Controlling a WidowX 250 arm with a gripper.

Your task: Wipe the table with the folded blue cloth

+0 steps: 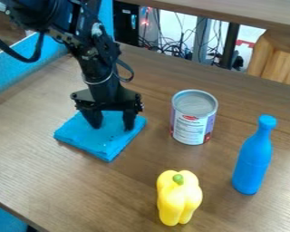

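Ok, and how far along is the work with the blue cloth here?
The cloth looks already folded, lying flat on the table. The hand is down at it, fingers spread, so nothing appears gripped. Any grasp or lift seems left; the can, bottle and yellow pepper stand apart from it.

No words or numbers can be made out. The one label [189,131] wraps the can [195,104], which stands at three o'clock from the middle of the view. Near twelve o'clock on the label's face sits a small red patch [190,118] with pale marks on it – lettering too small to tell. Below it, from the label's centre down towards six o'clock, run rows of fine dark print on a white ground, also too small to tell. The label turns purple at three o'clock, and a bit of red shows at five o'clock – no letter or figure is legible on either.
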